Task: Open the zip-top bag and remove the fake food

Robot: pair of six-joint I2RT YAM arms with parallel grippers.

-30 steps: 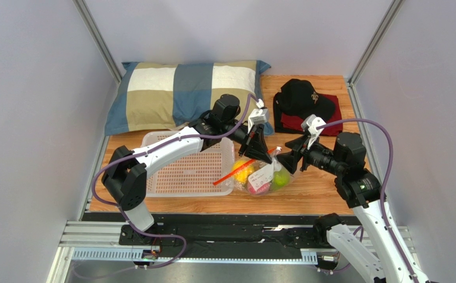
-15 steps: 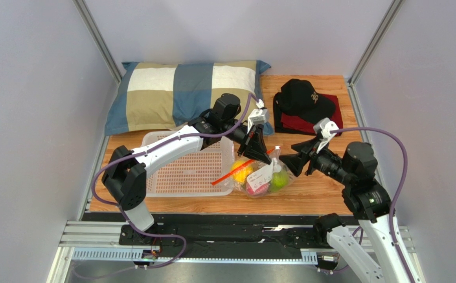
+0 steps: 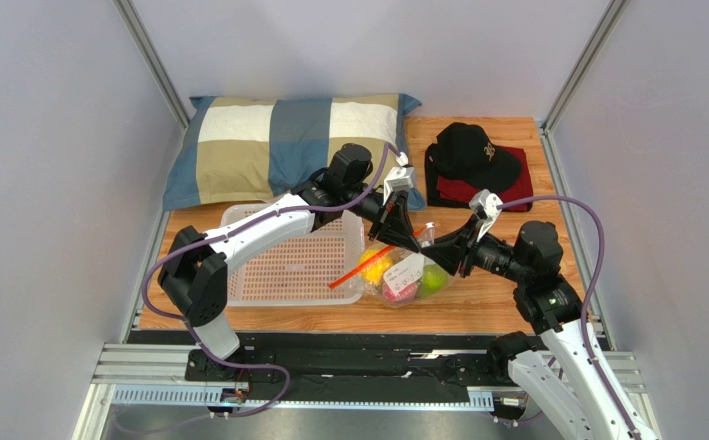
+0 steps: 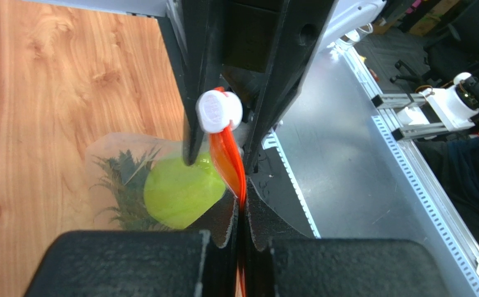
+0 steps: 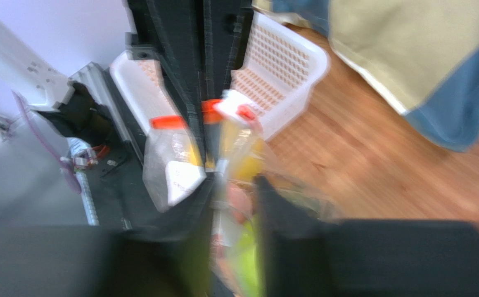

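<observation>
- Zip-top bag (image 3: 395,280): on the wooden table (image 3: 496,302), just beside the right end of the white perforated basket (image 3: 275,266); its top end is raised between the two grippers; the white label (image 3: 405,269) faces up.
- Fake food: all inside the bag; yellow-orange citrus (image 3: 376,264) nearest the basket; pink-red peach (image 3: 402,291) at the near side; green apple (image 4: 177,193) on the right; pineapple (image 4: 121,185) leaves show through the plastic beside the apple.
- Left gripper (image 3: 395,225): reaches across the basket; jaws pressed together, pinching the red-orange zip strip (image 4: 226,158); the strip runs out from between the pads towards the white slider tab (image 4: 219,111).
- Right gripper (image 3: 436,249): faces the left gripper at the bag's top end; jaws closing, a small gap between them; the left wrist view sets the slider tab in line with that gap; contact with the tab cannot be determined; the right wrist view is blurred.
- Other items: checked pillow (image 3: 275,147) at the far left of the table; black cap (image 3: 466,147) on a red cloth (image 3: 514,192) at the far right; both well apart from the bag.
</observation>
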